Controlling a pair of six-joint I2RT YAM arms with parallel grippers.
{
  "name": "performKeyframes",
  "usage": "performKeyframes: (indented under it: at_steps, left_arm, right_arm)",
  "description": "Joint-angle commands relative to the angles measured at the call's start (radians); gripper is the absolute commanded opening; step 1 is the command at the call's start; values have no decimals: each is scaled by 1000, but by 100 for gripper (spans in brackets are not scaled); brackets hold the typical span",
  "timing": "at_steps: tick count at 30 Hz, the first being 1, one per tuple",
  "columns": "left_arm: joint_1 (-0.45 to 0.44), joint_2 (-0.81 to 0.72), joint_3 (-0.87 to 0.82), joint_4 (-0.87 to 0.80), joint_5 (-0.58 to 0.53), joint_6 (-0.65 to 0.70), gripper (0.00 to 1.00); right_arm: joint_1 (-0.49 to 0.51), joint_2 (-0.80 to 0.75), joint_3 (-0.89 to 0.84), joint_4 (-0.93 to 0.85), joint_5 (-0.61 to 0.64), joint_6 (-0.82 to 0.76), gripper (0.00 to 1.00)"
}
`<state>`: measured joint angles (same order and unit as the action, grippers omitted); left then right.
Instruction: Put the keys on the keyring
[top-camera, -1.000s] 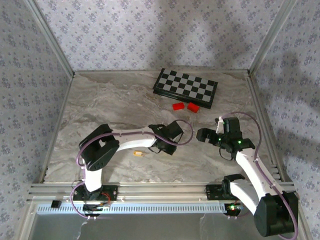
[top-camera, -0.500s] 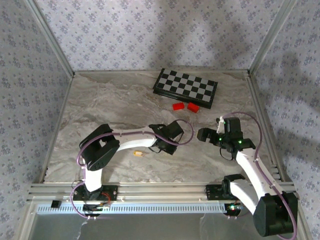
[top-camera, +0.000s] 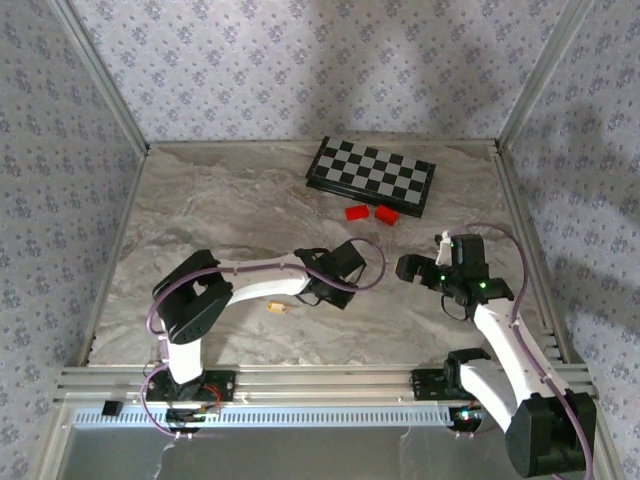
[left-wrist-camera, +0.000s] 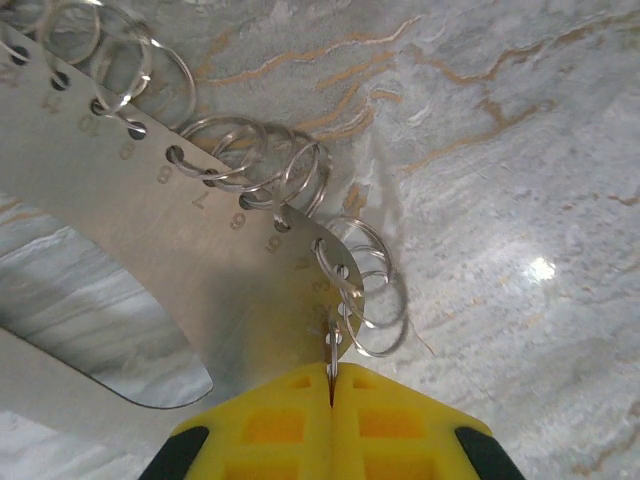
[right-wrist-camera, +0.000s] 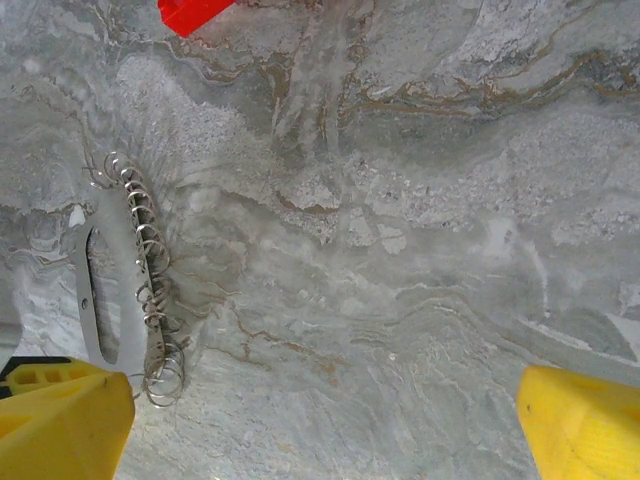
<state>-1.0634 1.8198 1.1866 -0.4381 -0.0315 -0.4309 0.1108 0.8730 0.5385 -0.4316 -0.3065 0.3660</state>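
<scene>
Left gripper clamped tight on a keyring at the tip of the metal plate strung with keyrings, plate lying near the middle of the marble table, right gripper spread wide just right of the plate, small yellow key near-left of the plate.

The table was grey marble veined with tan — the walls a pale lilac floral print. The board was checked black and white, the two blocks beside it red. The metal plate and rings were silver — the finger pads yellow.
</scene>
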Motion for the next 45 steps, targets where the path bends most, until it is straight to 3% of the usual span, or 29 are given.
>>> performKeyframes:
  at_steps: [1, 6, 13, 20, 28, 34, 45]
  left_arm:
    - [-15, -110, -30, 1, -42, 24, 0]
    - [-27, -238, -66, -20, -98, 89, 0]
    - [-26, -389, -65, -58, -138, 224, 0]
    - [-27, -479, -41, -62, -188, 322, 0]
    - [-36, -623, -137, 133, -117, 383, 0]
    - [-53, -742, -222, 317, 18, 455, 0]
    - [-53, -910, -333, 518, 239, 484, 0]
  right_arm:
    - [-4, -25, 33, -20, 6, -18, 100]
    - [5, -50, 31, 6, -28, -7, 99]
    - [63, -225, 6, 134, -104, 7, 100]
    - [206, -379, -5, 254, -128, -49, 100]
    - [325, -410, -2, 353, -154, -49, 100]
    - [414, -411, 22, 434, -200, -57, 87]
    - [523, -386, 156, 381, -217, -148, 55]
